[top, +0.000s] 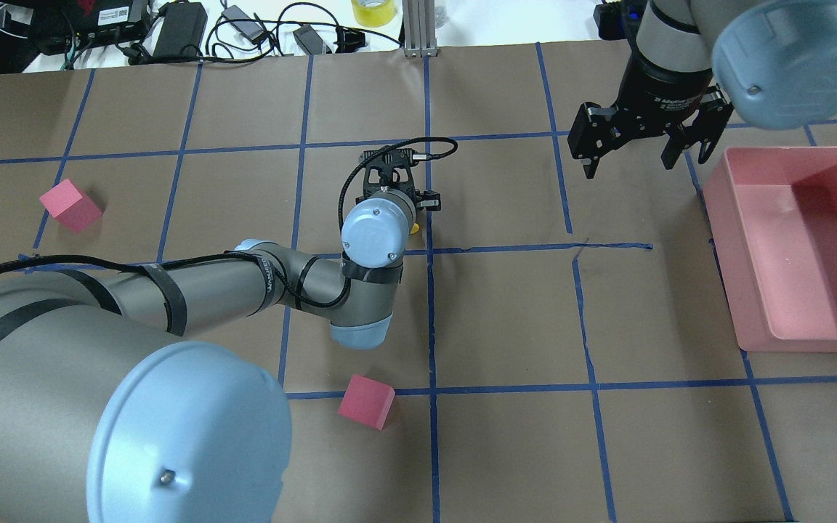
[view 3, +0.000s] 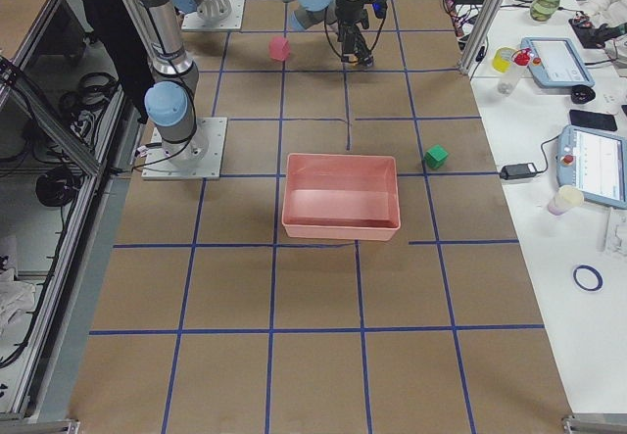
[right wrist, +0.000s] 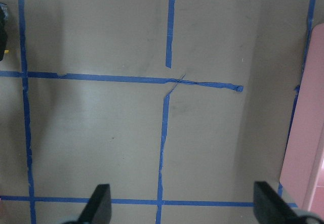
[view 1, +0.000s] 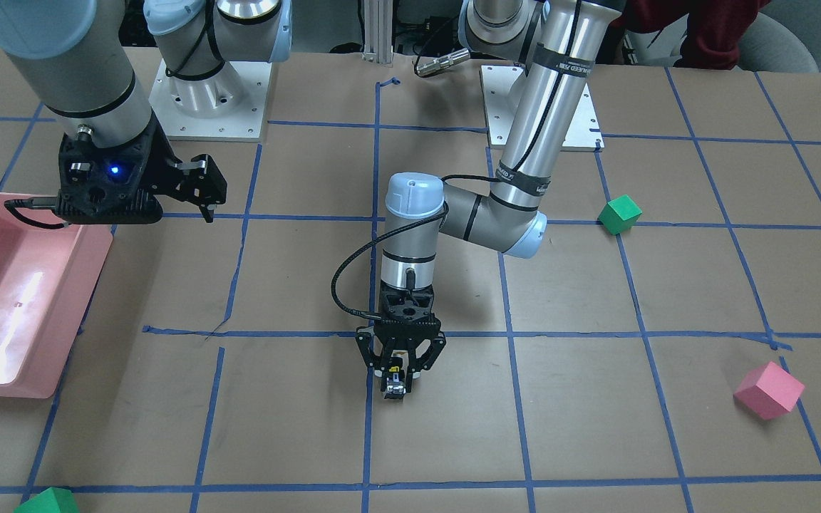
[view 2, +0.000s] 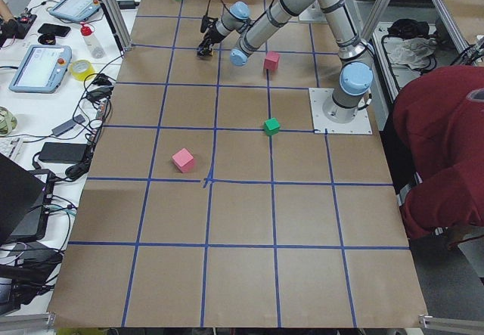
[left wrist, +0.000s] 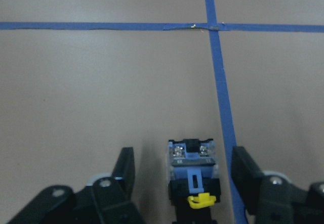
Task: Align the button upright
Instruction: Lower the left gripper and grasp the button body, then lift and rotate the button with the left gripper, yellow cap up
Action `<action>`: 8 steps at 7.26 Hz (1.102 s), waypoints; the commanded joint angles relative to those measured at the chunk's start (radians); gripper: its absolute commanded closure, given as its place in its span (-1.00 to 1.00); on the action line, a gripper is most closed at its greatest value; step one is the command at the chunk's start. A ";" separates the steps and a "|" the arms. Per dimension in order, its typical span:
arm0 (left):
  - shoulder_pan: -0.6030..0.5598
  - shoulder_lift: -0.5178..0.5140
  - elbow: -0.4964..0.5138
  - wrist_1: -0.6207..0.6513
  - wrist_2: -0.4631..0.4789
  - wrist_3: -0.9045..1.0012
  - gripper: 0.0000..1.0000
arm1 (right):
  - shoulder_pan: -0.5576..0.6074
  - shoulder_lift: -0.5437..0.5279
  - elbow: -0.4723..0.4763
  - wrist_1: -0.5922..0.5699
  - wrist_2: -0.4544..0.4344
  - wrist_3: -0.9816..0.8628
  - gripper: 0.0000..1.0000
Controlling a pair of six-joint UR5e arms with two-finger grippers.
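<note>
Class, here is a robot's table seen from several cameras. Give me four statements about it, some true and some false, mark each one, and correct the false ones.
1. The left tool straddles the button, open and not touching it. True.
2. The right tool grips a pink cube. False: it hangs open near the pink bin, with nothing between its tips.
3. A green cube lies inside the pink bin. False: both green cubes sit on the table.
4. Two pink cubes lie on the table, apart from each other. True.
</note>
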 commanded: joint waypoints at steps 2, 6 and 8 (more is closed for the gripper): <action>0.000 0.019 -0.001 -0.001 0.000 0.009 0.70 | -0.002 -0.003 -0.005 -0.001 -0.001 -0.002 -1.00; 0.000 0.162 0.092 -0.356 0.004 -0.052 0.69 | -0.004 -0.008 -0.009 -0.002 -0.037 -0.004 -1.00; 0.008 0.239 0.193 -0.757 -0.064 -0.199 0.70 | -0.005 -0.009 -0.012 0.001 -0.072 -0.004 -1.00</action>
